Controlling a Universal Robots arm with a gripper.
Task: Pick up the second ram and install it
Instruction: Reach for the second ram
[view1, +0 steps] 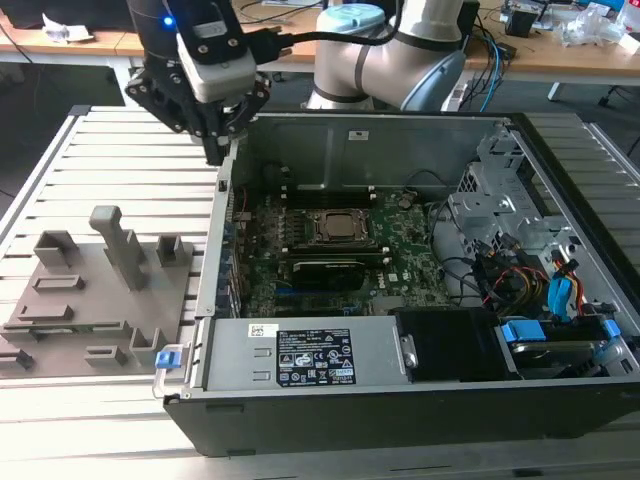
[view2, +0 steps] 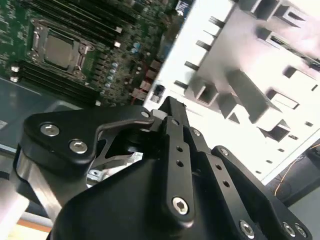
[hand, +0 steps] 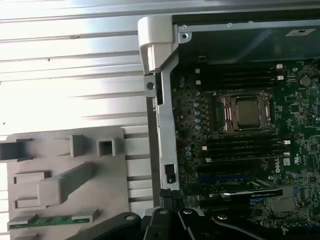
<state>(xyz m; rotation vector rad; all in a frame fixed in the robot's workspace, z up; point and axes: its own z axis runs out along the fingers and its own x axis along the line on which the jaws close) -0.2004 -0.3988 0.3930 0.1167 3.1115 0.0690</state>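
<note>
Closest is my gripper (view2: 170, 106), clenched w/ nothing in it, above the PC case (view1: 400, 145) edge. The second ram (hand: 47, 220) lies in its grey holder (hand: 45, 150) on the worktop (view1: 100, 150), kept steady for pick-up, I think.

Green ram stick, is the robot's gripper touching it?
Apart. In the exterior view the gripper hangs above the case's corner, far from the grey holder where the ram lies.
</note>
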